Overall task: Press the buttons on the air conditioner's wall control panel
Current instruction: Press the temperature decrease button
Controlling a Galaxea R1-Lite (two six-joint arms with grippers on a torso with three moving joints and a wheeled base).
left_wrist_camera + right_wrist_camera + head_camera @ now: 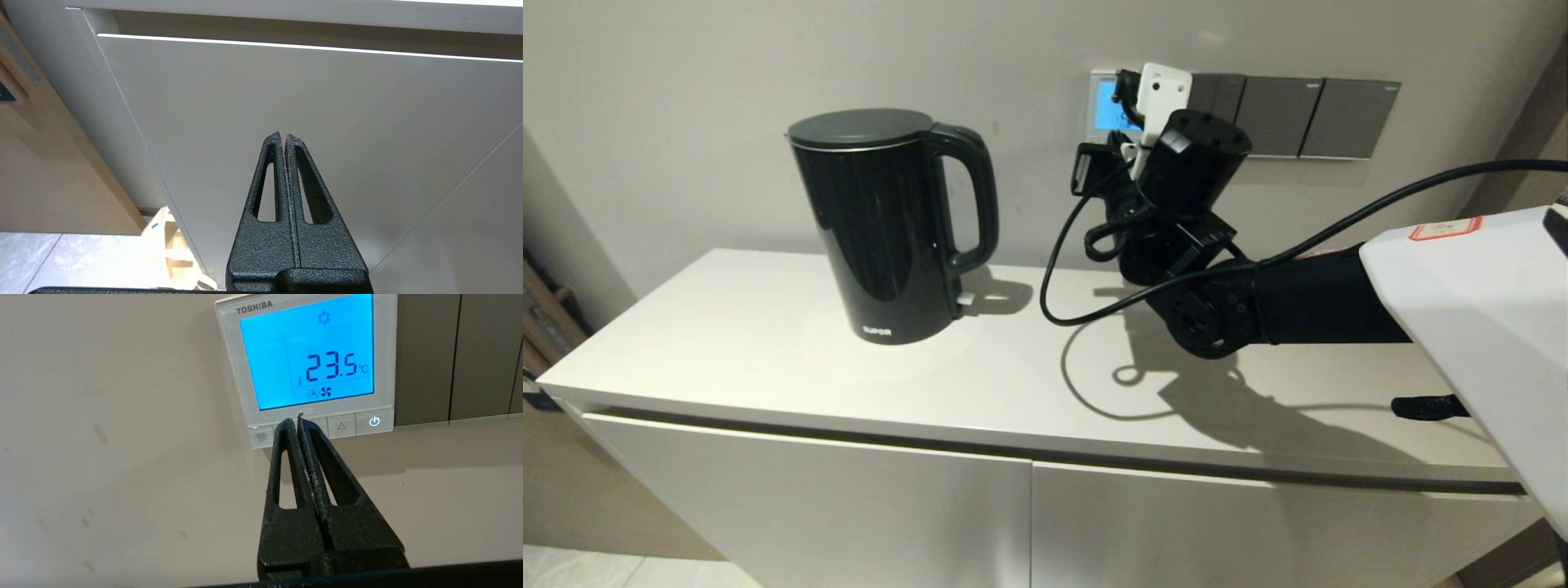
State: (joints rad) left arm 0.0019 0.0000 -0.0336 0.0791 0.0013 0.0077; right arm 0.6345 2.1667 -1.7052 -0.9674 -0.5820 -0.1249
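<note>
On the wall above the cabinet (768, 359), the panel (304, 361) glows blue, reading 23.5. Along its lower edge sit the buttons (341, 426); my right gripper (295, 421), fingers clenched together with nothing between them, has its tips at the second key from the panel's far side. If I drift sideways I could hit the neighbouring key instead. Left gripper (284, 139), also closed empty, hangs parked below the panel, by the cabinet front.
</note>
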